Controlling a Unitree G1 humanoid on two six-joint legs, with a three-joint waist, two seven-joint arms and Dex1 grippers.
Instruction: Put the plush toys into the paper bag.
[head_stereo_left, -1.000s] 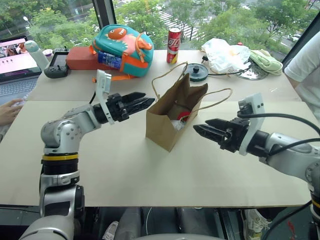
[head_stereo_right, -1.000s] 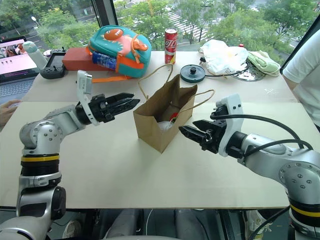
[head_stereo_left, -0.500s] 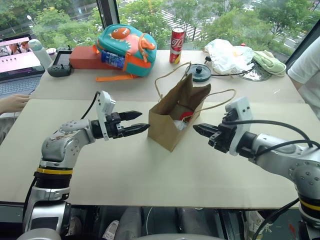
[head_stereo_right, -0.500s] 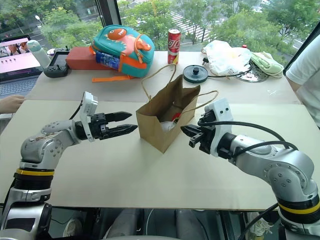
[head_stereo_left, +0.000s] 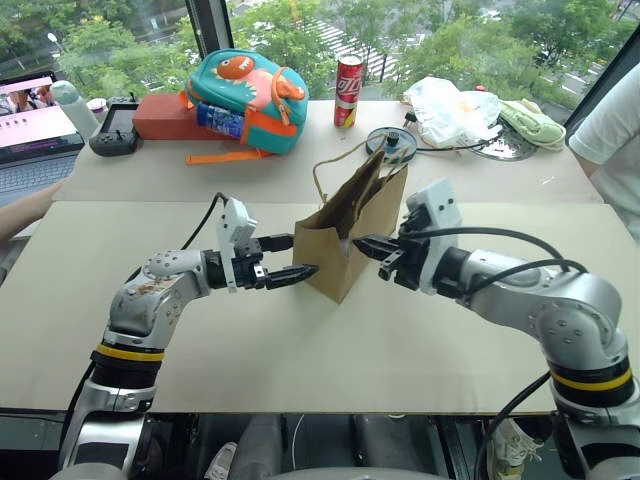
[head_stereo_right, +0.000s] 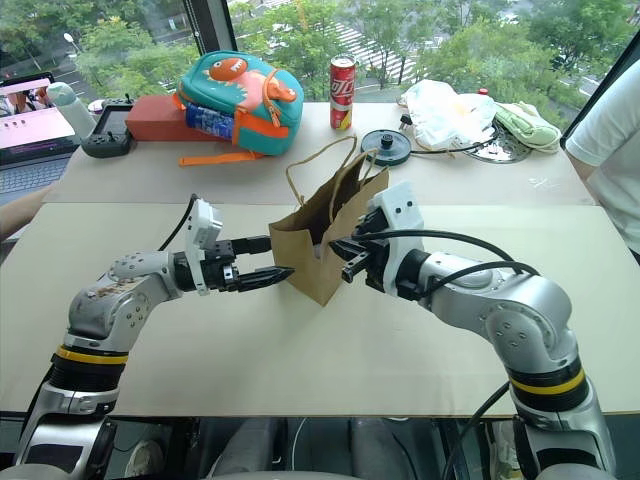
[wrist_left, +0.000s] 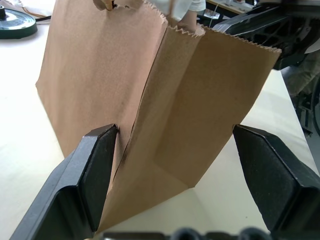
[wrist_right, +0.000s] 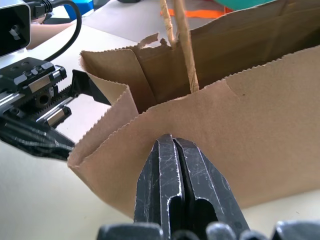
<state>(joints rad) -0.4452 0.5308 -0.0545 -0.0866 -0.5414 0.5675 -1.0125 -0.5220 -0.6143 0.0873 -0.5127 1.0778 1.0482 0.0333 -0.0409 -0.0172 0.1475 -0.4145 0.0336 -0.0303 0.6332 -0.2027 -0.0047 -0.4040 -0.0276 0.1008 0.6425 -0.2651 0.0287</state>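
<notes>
Where the beige counter (head_stereo_left: 300, 370) runs nearest the onlooker, both arms reach in toward its middle. Left gripper (head_stereo_left: 283, 259): jaws spread wide, straddling the near corner of the paper bag (head_stereo_left: 345, 240) low on its side; one finger lies against the paper, the other stands apart from it. Right gripper (head_stereo_right: 342, 254): jaws pressed together with nothing between them, tips set against the bag's outer wall just below the serrated rim. The bag stands upright between the 2 grippers, its mouth narrowed, its twine handles (head_stereo_left: 345, 160) arching above. Plush toys: hidden from here; whether both lie inside cannot be told, and none lies on the counter near the bag.

Risks, as judged: the closed right tips pushing on thin paper could tip the bag toward the left gripper or crease the wall inward, shutting the mouth further. If the left jaws close low on the corner, they could crumple it and leave the bag leaning. A handle could snag a finger.

Beyond the bag: a black disc (head_stereo_left: 391, 143), a red can (head_stereo_left: 347, 92), a teal backpack (head_stereo_left: 243, 98), a white plastic bag (head_stereo_left: 450, 108). A person's white sleeve (head_stereo_left: 610, 125) shows at the far right.
</notes>
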